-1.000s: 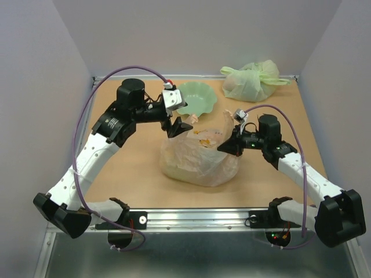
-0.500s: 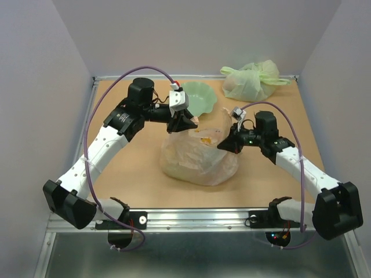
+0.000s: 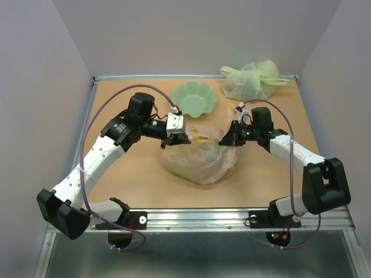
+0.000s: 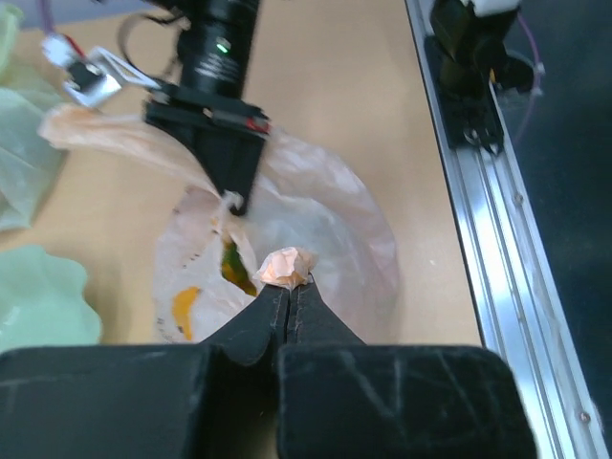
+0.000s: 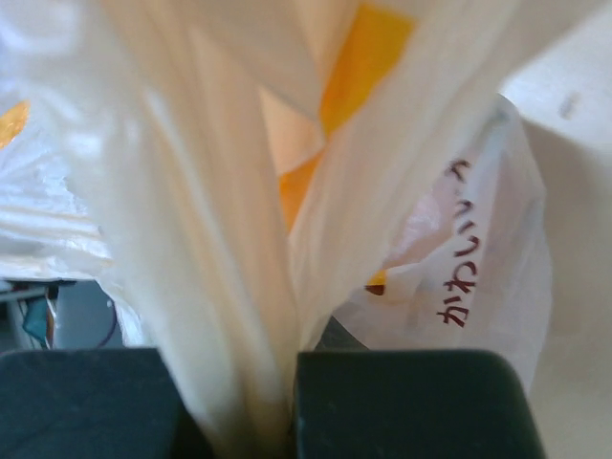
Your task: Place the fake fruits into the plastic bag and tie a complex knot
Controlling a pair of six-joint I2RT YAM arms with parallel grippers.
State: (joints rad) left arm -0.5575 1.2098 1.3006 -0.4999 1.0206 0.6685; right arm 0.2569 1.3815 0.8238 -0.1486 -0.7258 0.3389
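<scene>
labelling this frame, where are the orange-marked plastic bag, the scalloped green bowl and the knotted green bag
plastic bag (image 3: 200, 165): top external view, its bulging front side
scalloped green bowl (image 3: 197, 99): top external view, its bare inside
knotted green bag (image 3: 248, 84): top external view, middle of its body

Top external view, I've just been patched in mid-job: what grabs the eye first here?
The whitish plastic bag at centre, held between both arms: the left tool is shut on its left top edge and the right tool on its right. Behind it sit a pale green bowl and, in the far right corner, a knotted green bag.
</scene>
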